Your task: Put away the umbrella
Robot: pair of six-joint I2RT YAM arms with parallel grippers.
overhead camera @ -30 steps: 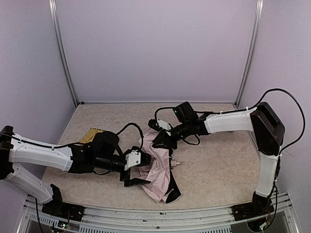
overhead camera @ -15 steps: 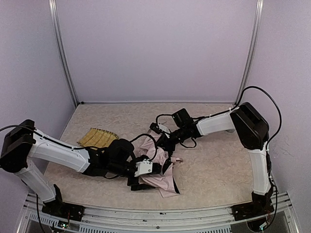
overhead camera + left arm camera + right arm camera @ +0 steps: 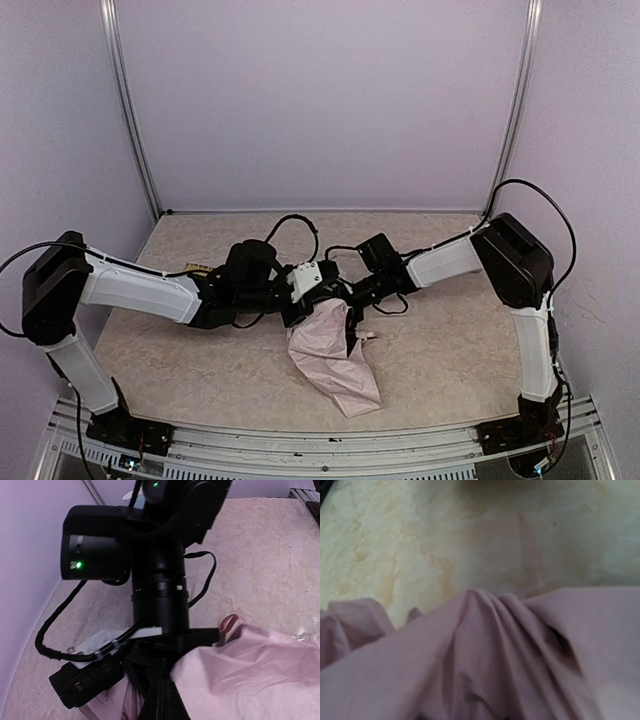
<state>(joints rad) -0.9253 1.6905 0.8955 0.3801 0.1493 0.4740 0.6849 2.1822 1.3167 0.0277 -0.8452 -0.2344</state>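
The pale pink umbrella (image 3: 335, 352) lies collapsed mid-table, its fabric trailing toward the front edge. My left gripper (image 3: 311, 299) is at its far end, shut, with pink folds (image 3: 250, 670) on both sides of its black fingers (image 3: 160, 700). My right gripper (image 3: 349, 297) meets the same end from the right. Its black wrist (image 3: 160, 595) fills the left wrist view, and its jaws are buried in fabric. The right wrist view shows only bunched fabric (image 3: 495, 655) over the table, with no fingers visible. A pink strap loop (image 3: 229, 624) sticks up beside the right gripper.
A sliver of the yellow woven tray (image 3: 190, 269) shows behind my left forearm at mid-left. Purple walls with metal posts (image 3: 135, 120) close in the back and sides. The metal rail (image 3: 300, 440) runs along the front edge, near the umbrella's end.
My left gripper was open near the umbrella's front part. It has swung back to the far end beside the right gripper and shut. The fabric now trails straighter toward the front.
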